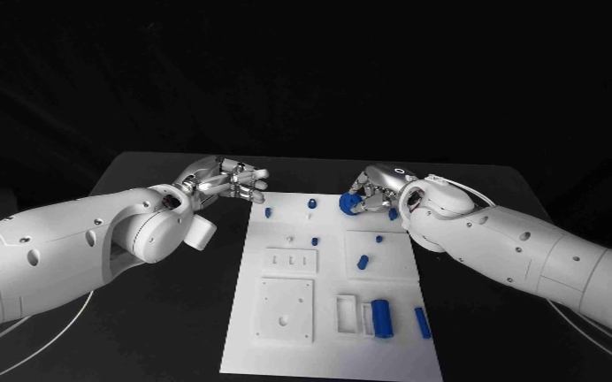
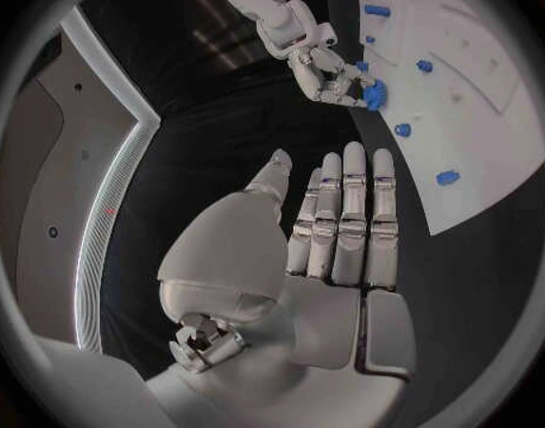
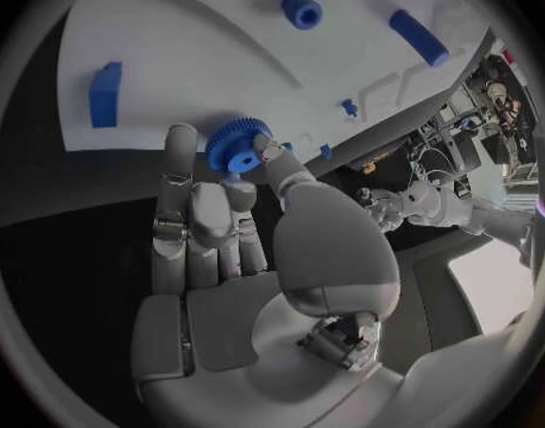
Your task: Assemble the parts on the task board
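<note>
Gear-shaped and blue, the small toothed wheel [image 3: 234,148] is pinched by the right hand [image 1: 372,191] between thumb and fingertips, held at the far edge of the task board [image 1: 329,351], a little right of the middle. The right wrist view shows its ridged rim and a hole through the centre. It looks like a small, rigid plastic piece, so I judge it light and stiff, unlikely to bend or break under a firm pinch. The teeth give the fingertips something to bite on, which should keep it from slipping, but a grip that covers the centre hole would hinder setting it down over a peg. Holding it by the rim, as now, with the flat faces free, seems the better hold.

The left hand [image 1: 225,180] hovers off the far left corner of the task board, over the black counter [image 1: 166,311], fingers straight and close together, holding nothing.

On the task board, other blue parts lie loose: a short peg [image 1: 309,202] near the far edge, a small piece [image 1: 363,262] towards the middle, and a larger cylinder [image 1: 380,317] with a slim bar [image 1: 422,322] beside it near the board's near right part. These also look hard and smooth; the round ones may roll if nudged, so each wants a pinch across its sides. White raised plates [image 1: 285,309] with holes sit on the board's near left part, probably the seats for the parts.
</note>
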You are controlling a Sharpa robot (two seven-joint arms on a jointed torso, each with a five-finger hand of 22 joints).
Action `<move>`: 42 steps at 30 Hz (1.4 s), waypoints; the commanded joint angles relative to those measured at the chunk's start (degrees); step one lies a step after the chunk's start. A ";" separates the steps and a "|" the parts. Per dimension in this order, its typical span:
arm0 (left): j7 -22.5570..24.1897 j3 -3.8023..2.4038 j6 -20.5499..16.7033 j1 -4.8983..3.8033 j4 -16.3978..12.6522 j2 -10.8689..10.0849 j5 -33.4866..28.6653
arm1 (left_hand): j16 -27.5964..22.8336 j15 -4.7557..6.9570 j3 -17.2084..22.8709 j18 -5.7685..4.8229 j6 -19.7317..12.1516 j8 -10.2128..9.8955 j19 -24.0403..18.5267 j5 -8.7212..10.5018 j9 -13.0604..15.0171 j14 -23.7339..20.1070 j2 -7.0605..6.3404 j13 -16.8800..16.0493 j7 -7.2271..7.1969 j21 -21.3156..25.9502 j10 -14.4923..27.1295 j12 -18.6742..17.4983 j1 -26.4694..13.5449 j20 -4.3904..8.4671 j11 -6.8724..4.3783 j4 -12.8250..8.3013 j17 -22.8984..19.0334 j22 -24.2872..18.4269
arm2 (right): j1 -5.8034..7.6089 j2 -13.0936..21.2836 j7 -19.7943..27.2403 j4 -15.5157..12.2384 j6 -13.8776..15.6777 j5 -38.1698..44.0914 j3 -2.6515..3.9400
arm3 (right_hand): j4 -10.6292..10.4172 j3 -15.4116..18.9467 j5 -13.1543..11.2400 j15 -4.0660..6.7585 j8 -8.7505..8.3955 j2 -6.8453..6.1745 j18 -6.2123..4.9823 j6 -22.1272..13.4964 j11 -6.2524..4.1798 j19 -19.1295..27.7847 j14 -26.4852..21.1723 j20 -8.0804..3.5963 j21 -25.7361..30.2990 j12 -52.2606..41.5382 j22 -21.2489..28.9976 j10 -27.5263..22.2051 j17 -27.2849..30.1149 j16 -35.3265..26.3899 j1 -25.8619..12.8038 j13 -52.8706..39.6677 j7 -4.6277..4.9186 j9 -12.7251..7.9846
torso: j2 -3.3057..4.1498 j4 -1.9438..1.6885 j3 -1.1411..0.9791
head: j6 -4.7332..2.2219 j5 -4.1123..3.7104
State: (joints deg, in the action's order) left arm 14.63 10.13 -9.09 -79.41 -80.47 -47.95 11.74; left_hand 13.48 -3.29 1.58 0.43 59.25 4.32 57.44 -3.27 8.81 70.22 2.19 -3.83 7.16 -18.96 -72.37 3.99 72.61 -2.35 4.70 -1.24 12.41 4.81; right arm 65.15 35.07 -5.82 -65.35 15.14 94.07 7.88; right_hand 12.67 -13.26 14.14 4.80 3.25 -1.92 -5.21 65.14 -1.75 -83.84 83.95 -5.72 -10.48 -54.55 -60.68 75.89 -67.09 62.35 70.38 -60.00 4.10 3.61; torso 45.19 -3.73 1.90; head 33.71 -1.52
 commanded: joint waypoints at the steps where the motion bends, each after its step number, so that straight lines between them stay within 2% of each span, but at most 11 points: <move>1: 0.42 -0.02 0.89 -0.02 -0.03 0.04 0.14 | -0.26 -0.09 0.01 0.57 -0.19 -0.21 0.29 0.07 -0.06 0.31 0.14 0.09 0.04 0.25 0.46 -0.24 0.49 0.04 0.06 -0.43 0.07 -0.06 | 0.17 0.27 -1.23 -1.72 1.15 0.57 0.04 | -0.52 -0.11 0.45 0.35 0.34 0.43 0.49 2.43 0.09 -1.25 0.05 -0.34 -0.31 -0.22 -0.19 0.30 -0.10 0.38 0.21 -0.20 -0.27 0.40 | 0.02 -0.01 0.06 | -0.01 0.09; 8: 0.42 -0.02 0.83 -0.02 -0.14 0.02 0.14 | -0.26 -0.09 0.01 0.57 -0.19 -0.21 0.29 0.07 -0.06 0.31 0.14 0.09 0.04 0.25 0.46 -0.24 0.49 0.04 0.06 -0.43 0.07 -0.06 | 0.28 -0.01 -2.71 -5.11 2.49 1.58 0.04 | -0.55 -0.46 1.16 0.37 0.33 0.28 0.46 2.26 0.10 -1.24 0.01 -0.36 -0.31 -0.16 -0.47 0.32 -0.04 0.42 0.17 -0.35 -0.21 0.38 | 0.06 0.01 -0.02 | -0.04 0.45; 12: 0.42 -0.02 0.79 -0.03 -0.23 0.02 0.15 | -0.26 -0.09 0.01 0.57 -0.19 -0.21 0.29 0.07 -0.06 0.31 0.14 0.09 0.04 0.25 0.46 -0.24 0.49 0.04 0.06 -0.43 0.07 -0.06 | 0.28 -1.03 -3.11 -6.45 3.34 3.62 0.02 | -0.67 -1.16 1.59 0.32 0.33 -0.09 0.40 1.79 0.15 -1.21 0.01 -0.31 -0.25 -0.01 -0.76 0.32 0.08 0.44 0.03 -0.44 -0.05 0.33 | 0.05 0.02 0.02 | -0.01 0.63; 15: 0.42 -0.02 0.76 -0.03 -0.26 0.04 0.16 | -0.26 -0.09 0.05 0.57 -0.17 -0.21 0.29 0.07 -0.05 0.31 0.16 0.09 0.03 0.23 0.44 -0.24 0.52 0.06 0.05 -0.52 0.08 -0.05 | 0.27 -2.07 -3.25 -6.83 3.74 5.08 -0.26 | -0.86 -1.59 1.40 0.29 0.32 -0.35 0.36 1.87 0.17 -1.19 -0.04 -0.26 -0.18 0.15 -0.93 0.31 0.23 0.34 0.01 -0.41 -0.08 0.34 | 0.05 -0.03 -0.03 | -0.05 0.63; 19: 0.68 -0.02 0.37 -0.02 -0.49 0.04 0.16 | -0.24 -0.07 0.11 0.58 -0.18 -0.22 0.31 0.06 -0.05 0.35 0.24 0.09 0.02 0.22 0.42 -0.24 0.57 0.07 0.03 -0.56 0.09 -0.04 | 0.24 -4.19 -3.13 -6.11 4.55 7.07 -1.27 | -1.04 -2.27 1.12 0.26 0.35 -0.74 0.31 1.78 0.20 -1.15 -0.08 -0.21 0.00 0.48 -1.07 0.25 0.53 0.11 0.23 -0.23 -0.02 0.33 | 0.11 -0.08 -0.03 | -0.07 0.55; 23: 0.78 -0.02 0.32 -0.02 -0.43 0.18 0.16 | -0.22 -0.05 0.19 0.58 -0.17 -0.21 0.33 0.02 -0.05 0.37 0.31 0.09 -0.01 0.20 0.39 -0.23 0.70 0.08 0.01 -0.64 0.09 -0.04 | 0.16 -5.67 -3.18 -5.21 5.05 8.15 -1.88 | -1.15 -2.81 1.21 0.25 0.33 -0.96 0.27 1.74 0.20 -1.18 -0.06 -0.19 0.06 0.59 -1.20 0.27 0.63 0.07 0.24 -0.15 -0.01 0.32 | 0.13 -0.28 0.01 | -0.12 0.60; 25: 0.78 -0.02 0.42 -0.02 -0.41 0.26 0.16 | -0.22 -0.05 0.19 0.58 -0.17 -0.21 0.33 0.02 -0.05 0.37 0.31 0.09 -0.01 0.20 0.39 -0.23 0.70 0.08 0.01 -0.64 0.09 -0.04 | 0.12 -6.20 -3.31 -4.95 5.28 8.55 -2.06 | -1.21 -3.13 1.26 0.26 0.34 -1.11 0.25 1.71 0.20 -1.21 -0.06 -0.20 0.10 0.55 -1.28 0.33 0.65 0.11 0.23 -0.18 0.01 0.32 | 0.13 -0.33 -0.01 | -0.05 0.74; 27: 0.78 -0.02 0.52 -0.02 -0.41 0.33 0.16 | -0.22 -0.05 0.19 0.58 -0.17 -0.21 0.33 0.02 -0.05 0.37 0.31 0.09 -0.01 0.20 0.39 -0.23 0.70 0.08 0.01 -0.64 0.09 -0.04 | 0.09 -6.63 -3.45 -4.77 5.48 8.84 -2.17 | -1.21 -3.13 1.26 0.26 0.34 -1.11 0.25 1.71 0.20 -1.21 -0.06 -0.20 0.10 0.55 -1.28 0.33 0.65 0.11 0.23 -0.18 0.01 0.32 | 0.11 -0.19 -0.02 | -0.01 0.93; 31: 0.78 -0.02 0.61 -0.02 -0.41 0.39 0.16 | -0.22 -0.05 0.19 0.58 -0.17 -0.21 0.33 0.02 -0.05 0.37 0.31 0.09 -0.01 0.20 0.39 -0.23 0.70 0.08 0.01 -0.64 0.09 -0.04 | 0.05 -7.37 -3.68 -4.36 5.45 9.25 -2.34 | -1.34 -3.40 1.13 0.25 0.33 -1.30 0.24 1.72 0.20 -1.28 -0.05 -0.20 0.14 0.52 -1.41 0.37 0.65 0.19 0.19 -0.22 0.00 0.32 | 0.12 -0.15 0.08 | 0.09 1.00; 36: 0.76 -0.02 0.67 -0.02 -0.41 0.45 0.16 | -0.22 -0.05 0.19 0.58 -0.17 -0.21 0.33 0.02 -0.05 0.37 0.31 0.09 -0.01 0.20 0.39 -0.23 0.70 0.08 0.01 -0.64 0.09 -0.04 | 0.00 -7.99 -3.98 -3.71 4.43 9.44 -2.62 | -1.39 -3.43 1.10 0.25 0.33 -1.31 0.24 1.69 0.20 -1.26 -0.07 -0.19 0.17 0.58 -1.42 0.35 0.69 0.15 0.16 -0.17 0.01 0.31 | 0.13 -0.18 0.00 | 0.16 0.96; 42: 0.77 -0.02 0.74 -0.02 -0.38 0.55 0.16 | -0.23 -0.07 0.16 0.57 -0.20 -0.22 0.30 0.05 -0.06 0.35 0.29 0.09 0.05 0.19 0.40 -0.25 0.42 0.08 0.05 -0.68 0.10 -0.04 | -0.16 -8.51 -4.14 -2.26 3.55 9.35 -2.78 | -1.48 -3.47 1.04 0.24 0.31 -1.33 0.24 1.65 0.22 -1.24 -0.10 -0.17 0.22 0.67 -1.45 0.32 0.76 0.09 0.11 -0.10 0.04 0.30 | 0.14 -0.18 0.00 | 0.18 1.09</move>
State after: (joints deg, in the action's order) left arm 14.69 10.14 -9.12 -79.41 -80.77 -47.52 11.75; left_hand 13.48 -3.29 1.74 0.43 59.25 4.32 57.44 -3.27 8.81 70.22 2.41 -3.83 7.16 -18.96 -72.37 3.99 72.83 -2.35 4.70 -1.71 12.45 4.83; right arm 65.04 26.71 -9.35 -67.94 19.37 102.46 5.10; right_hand 11.48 -16.31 15.53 4.80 3.19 -3.13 -5.18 65.16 -1.72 -83.84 83.94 -5.72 -10.48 -54.12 -62.04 75.87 -66.35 62.55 70.52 -60.17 4.08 3.59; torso 45.34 -3.92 1.91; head 33.84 -0.48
